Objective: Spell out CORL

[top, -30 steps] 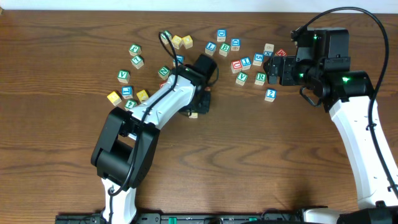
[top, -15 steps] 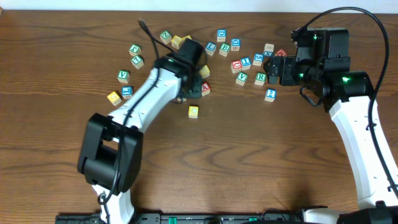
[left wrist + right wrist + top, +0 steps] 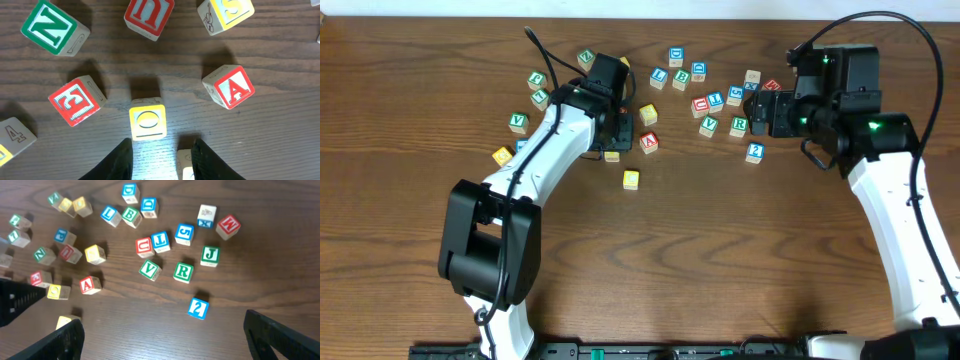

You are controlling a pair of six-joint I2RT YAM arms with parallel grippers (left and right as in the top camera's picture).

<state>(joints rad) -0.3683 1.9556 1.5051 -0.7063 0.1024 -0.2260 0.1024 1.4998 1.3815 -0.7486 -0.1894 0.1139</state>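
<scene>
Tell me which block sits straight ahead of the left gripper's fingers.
The yellow O block: it lies centred just beyond the open left gripper. The red A block sits off to one side, and the green N block is farther away.

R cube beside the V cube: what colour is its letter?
Green on white; the R cube shows best in the right wrist view.
</scene>
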